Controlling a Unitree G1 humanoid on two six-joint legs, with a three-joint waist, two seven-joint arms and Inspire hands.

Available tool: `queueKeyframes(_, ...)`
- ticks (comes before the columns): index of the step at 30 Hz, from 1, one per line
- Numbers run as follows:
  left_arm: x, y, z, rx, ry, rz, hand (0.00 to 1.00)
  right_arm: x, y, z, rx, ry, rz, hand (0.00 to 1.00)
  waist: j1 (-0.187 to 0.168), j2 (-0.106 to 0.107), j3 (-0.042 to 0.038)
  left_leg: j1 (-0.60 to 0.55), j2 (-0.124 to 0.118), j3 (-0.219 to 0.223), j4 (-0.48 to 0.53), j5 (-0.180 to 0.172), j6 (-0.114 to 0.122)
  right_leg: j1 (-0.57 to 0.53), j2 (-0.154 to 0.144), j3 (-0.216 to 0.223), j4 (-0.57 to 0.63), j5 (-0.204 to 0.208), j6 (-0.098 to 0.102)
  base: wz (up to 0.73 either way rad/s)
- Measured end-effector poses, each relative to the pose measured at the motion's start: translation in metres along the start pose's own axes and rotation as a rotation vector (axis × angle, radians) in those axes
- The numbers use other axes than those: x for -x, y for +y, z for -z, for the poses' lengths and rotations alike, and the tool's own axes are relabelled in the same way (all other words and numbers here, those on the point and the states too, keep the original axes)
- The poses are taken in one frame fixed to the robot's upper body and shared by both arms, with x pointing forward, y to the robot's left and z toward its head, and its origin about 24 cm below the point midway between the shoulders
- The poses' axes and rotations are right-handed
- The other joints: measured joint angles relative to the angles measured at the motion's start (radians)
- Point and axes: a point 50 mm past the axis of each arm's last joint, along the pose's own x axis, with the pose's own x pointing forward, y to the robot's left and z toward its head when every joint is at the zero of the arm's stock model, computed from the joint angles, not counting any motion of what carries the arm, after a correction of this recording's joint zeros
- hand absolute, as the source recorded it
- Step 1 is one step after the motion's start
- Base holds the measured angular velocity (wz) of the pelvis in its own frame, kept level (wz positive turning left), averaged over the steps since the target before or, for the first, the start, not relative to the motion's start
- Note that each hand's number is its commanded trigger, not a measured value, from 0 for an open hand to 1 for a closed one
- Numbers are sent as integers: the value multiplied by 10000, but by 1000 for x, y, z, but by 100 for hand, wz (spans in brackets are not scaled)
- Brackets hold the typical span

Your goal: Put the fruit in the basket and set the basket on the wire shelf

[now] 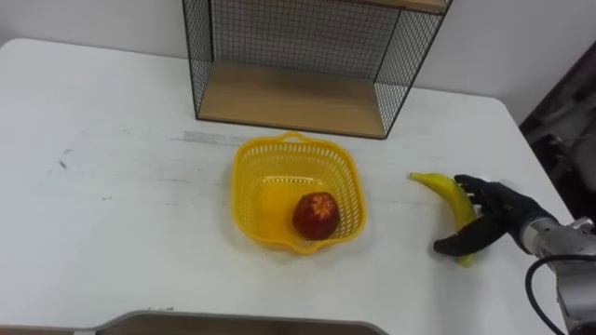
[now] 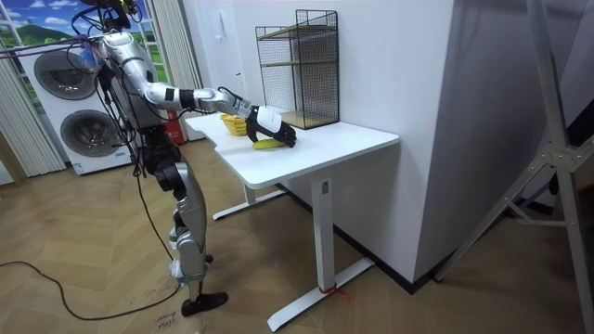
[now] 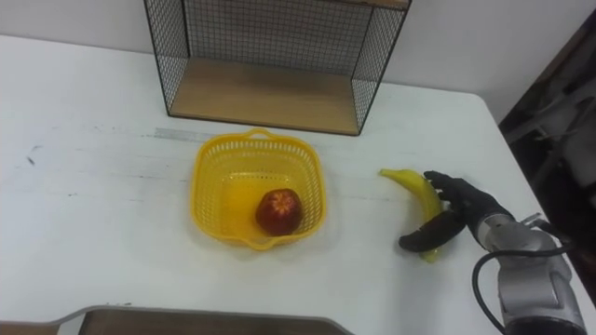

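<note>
In the room view I'm seeing the robot standing at the table [image 2: 327, 145]. Right of the basket [image 1: 240, 186], which is holding the apple [image 1: 317, 215], my right hand [image 1: 499, 212] is curling around the banana [image 1: 445, 189].

No writing, number or sign can be read anywhere. The white table [image 1: 112, 214], the yellow plastic mesh basket [image 1: 244, 177], the black wire shelf [image 1: 289, 98] and the white washing machines [image 2: 88, 139] carry nothing legible.
</note>
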Motion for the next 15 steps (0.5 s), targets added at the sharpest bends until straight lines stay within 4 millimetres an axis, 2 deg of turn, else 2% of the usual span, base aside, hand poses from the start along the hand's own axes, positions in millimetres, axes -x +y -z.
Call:
queueKeyframes(3,0,1,-2,-5,-57,-43,0,-2,0,2,-138,122,-92,0,7,-52,-33,-9,-4,-42,10,0,0,18,0,-37,-6,1,-1,3)
queueKeyframes(10,0,2,-6,-10,-136,-123,0,-3,1,5,-191,215,-116,0,32,-71,-25,-27,-10,-148,17,-1,-2,62,0,-131,-13,2,-4,3)
queueKeyframes(11,0,2,-6,-11,-134,-129,0,-3,1,5,-195,225,-120,5,33,-71,-25,-26,-11,-149,16,-1,-2,66,0,-132,-15,2,-4,0)
queueKeyframes(13,0,3,-5,-12,-131,-135,0,-4,0,5,-210,258,-125,65,37,-67,-21,-25,-13,-159,16,-1,-2,85,0,-139,-22,2,-4,0)
queueKeyframes(14,0,3,-5,-12,-132,-136,0,-4,0,5,-209,257,-121,99,41,-64,-19,-25,-13,-162,15,-1,-2,88,0,-142,-24,2,-4,0)
queueKeyframes(15,0,3,-6,-12,-135,-136,0,-4,-1,5,-203,257,-50,100,66,-60,-16,-24,-12,-166,16,-1,-2,92,0,-148,-27,2,-4,0)
